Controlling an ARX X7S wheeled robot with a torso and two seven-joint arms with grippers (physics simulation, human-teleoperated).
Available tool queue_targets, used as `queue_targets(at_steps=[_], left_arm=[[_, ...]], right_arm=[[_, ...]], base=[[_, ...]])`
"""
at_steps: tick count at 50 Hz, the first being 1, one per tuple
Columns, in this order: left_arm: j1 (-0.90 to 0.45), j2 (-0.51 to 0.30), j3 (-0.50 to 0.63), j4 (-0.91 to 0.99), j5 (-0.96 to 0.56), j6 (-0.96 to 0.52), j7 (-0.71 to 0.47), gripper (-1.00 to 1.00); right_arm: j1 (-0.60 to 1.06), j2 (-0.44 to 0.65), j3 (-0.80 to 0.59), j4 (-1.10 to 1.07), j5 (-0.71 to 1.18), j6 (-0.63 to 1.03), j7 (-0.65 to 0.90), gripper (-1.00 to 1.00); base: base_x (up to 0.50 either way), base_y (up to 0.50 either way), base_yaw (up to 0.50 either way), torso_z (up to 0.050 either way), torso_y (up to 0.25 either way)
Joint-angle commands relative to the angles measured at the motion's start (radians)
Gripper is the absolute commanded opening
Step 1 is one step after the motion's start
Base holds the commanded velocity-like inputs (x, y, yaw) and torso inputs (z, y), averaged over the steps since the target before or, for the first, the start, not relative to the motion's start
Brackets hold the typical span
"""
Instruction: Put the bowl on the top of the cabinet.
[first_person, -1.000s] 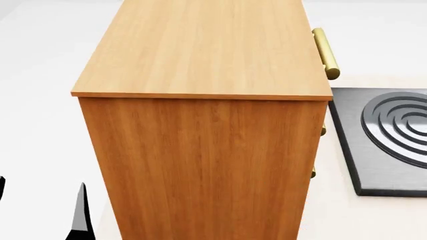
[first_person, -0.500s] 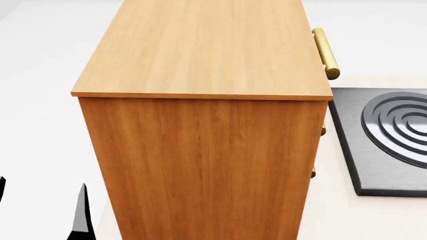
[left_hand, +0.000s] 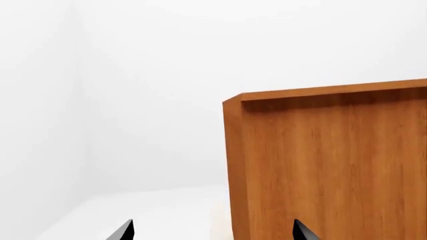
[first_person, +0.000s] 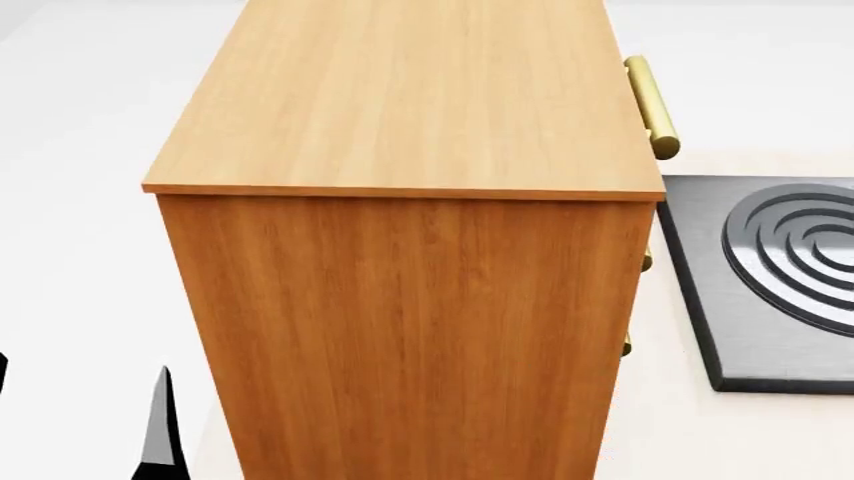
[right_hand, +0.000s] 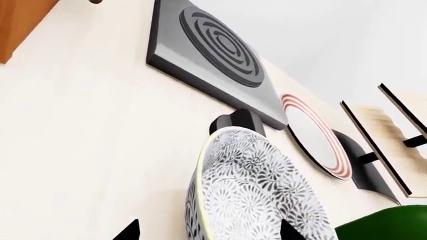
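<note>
Bowl (right_hand: 257, 192) between right open jaws

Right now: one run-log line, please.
bowl: on counter, ungrasped | right gripper: open, at bowl | left gripper: open, beside cabinet | cabinet top: bare

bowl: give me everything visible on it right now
Only the right wrist view shows the bowl: deep, round, white, with a fine grey speckled pattern inside and a plain white outside and rim. It looks like glazed ceramic and intact. It lies close ahead of the right hand, whose two dark fingertips flank it without visibly touching. It stands on the pale counter, near the red-ringed plate and a dark stand behind it. Its base is out of frame.
</note>
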Motion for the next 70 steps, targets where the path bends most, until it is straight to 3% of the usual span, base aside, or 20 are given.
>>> queue_targets(at_steps=[1,70], left_arm=[[0.000,-0.003,0.004,0.007,0.000,-0.003,-0.006,1.00],[-0.008,-0.021,0.029,0.026,0.000,-0.015,-0.030,1.00]], right_arm=[[0.005,0.009,0.006,0.008,0.013,-0.001,0.013,1.00],[0.066,0.052,-0.022,0.155,0.075,-0.042,0.094,1.00]], base=[[0.00,0.00,0.00,0.000,0.000],[0.00,0.00,0.00,0.000,0.000]])
